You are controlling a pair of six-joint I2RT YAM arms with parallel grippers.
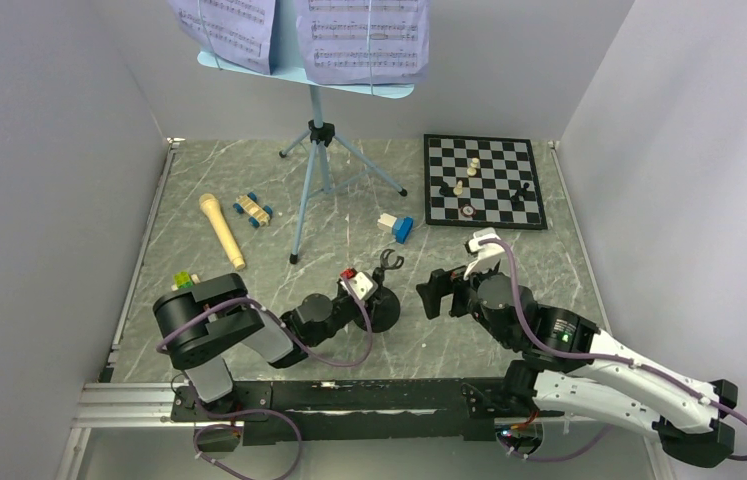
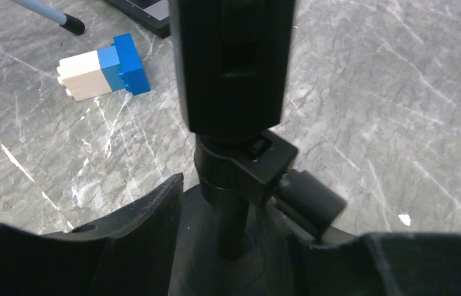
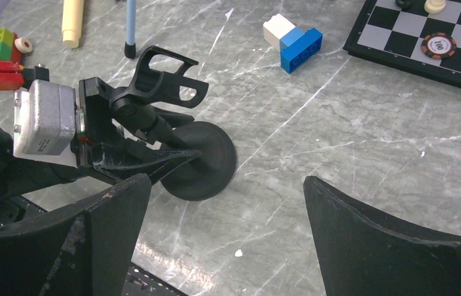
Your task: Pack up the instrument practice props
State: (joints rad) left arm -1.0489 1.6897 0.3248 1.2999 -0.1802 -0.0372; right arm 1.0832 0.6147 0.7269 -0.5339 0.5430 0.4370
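The short black mic stand point(image 1: 389, 265) is at the table's near middle, its round base point(image 3: 206, 157) looking tipped toward my right wrist camera. My left gripper point(image 1: 379, 300) is open around its post point(image 2: 231, 228), with a gap on each side; the side knob point(image 2: 311, 200) sits by one finger. My right gripper point(image 3: 226, 185) is wide open and holds nothing, just right of the stand. The tan microphone point(image 1: 221, 230) lies flat at the left. At the back the light-blue music stand point(image 1: 315, 150) is upright on its tripod, holding lavender sheet-music pages point(image 1: 364, 35).
A chessboard point(image 1: 484, 180) with pieces lies at the back right. A blue-and-white block point(image 1: 396, 227) is beyond the mic stand, a toy car point(image 1: 252, 209) beside the microphone, and green and red blocks point(image 1: 184, 280) by my left arm. White walls enclose three sides.
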